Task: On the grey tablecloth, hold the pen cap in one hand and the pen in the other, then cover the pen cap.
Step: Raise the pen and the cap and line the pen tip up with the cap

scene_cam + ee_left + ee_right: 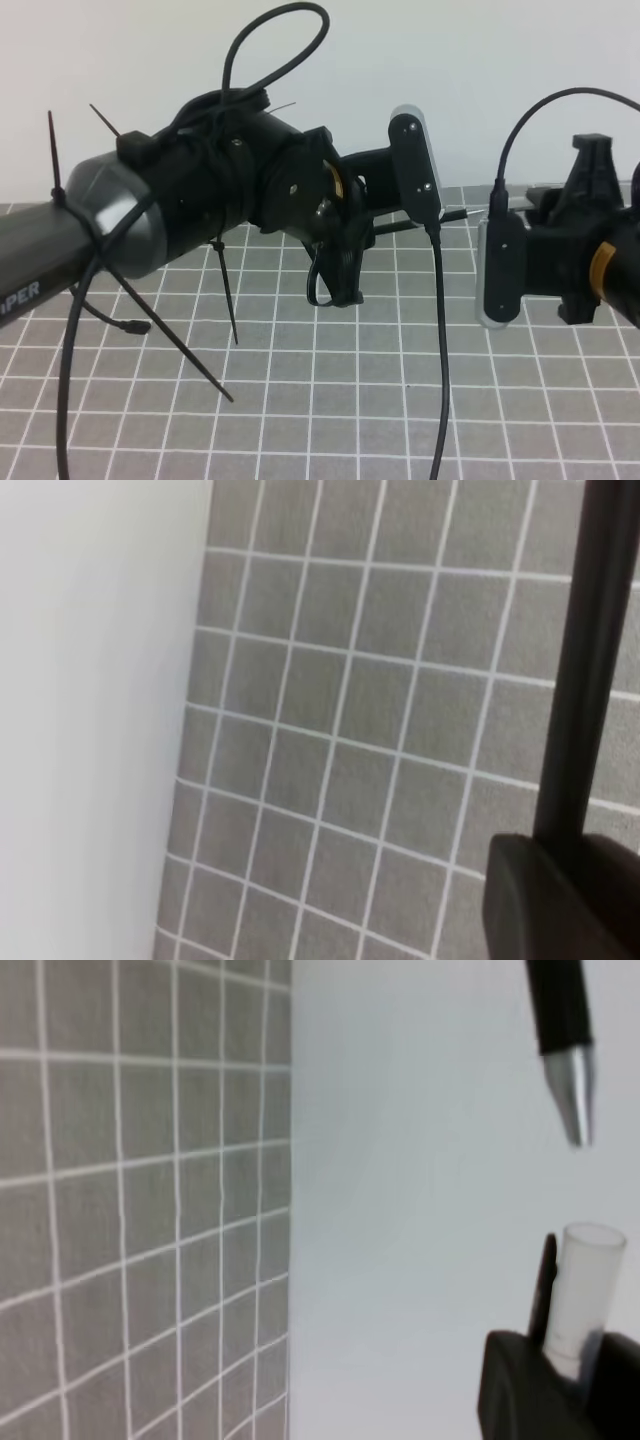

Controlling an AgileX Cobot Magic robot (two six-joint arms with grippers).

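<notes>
now both arms raised, pen [562, 1040] tip facing pen cap [585, 1295]

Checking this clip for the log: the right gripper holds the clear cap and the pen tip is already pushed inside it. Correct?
Not quite. In the right wrist view the pen tip hangs above the cap's open mouth with a clear gap, not inside it. The right gripper does hold the cap.

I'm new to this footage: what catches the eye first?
In the right wrist view, the pen's silver tip hangs just above the open mouth of the pen cap, which the right pincer clamps. Overhead, two black arms meet above the grey tablecloth, the left pincer holding the pen level.
</notes>
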